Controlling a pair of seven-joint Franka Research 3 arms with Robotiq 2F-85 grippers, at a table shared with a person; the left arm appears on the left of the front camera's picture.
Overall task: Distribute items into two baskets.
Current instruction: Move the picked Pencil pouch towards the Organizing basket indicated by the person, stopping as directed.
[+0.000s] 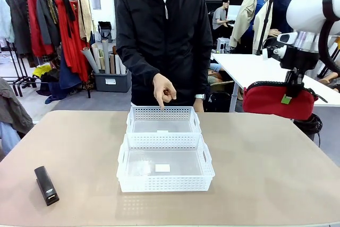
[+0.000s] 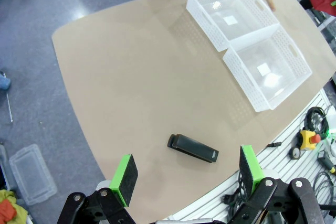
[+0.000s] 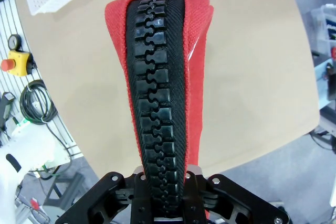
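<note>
My right gripper [image 1: 290,90] hangs above the table's far right edge, shut on the top of the red pouch [image 1: 277,102]. The right wrist view shows the pouch's [image 3: 197,66] black zipper running up from between my right gripper's [image 3: 163,187] closed jaws. The black stapler [image 1: 46,185] lies on the table near the front left. My left gripper [image 2: 186,170] hovers open high up, short of the stapler [image 2: 192,148]. Two white baskets stand end to end mid-table: the near basket [image 1: 164,182] and the far basket [image 1: 162,112]. Both are empty apart from a small white label.
A person in a black jacket stands at the far side. One of their hands [image 1: 163,90] points a finger down at the far basket [image 2: 206,20]. The near basket [image 2: 242,82] lies in front of it. Bare tabletop [image 1: 265,174] spreads on both sides.
</note>
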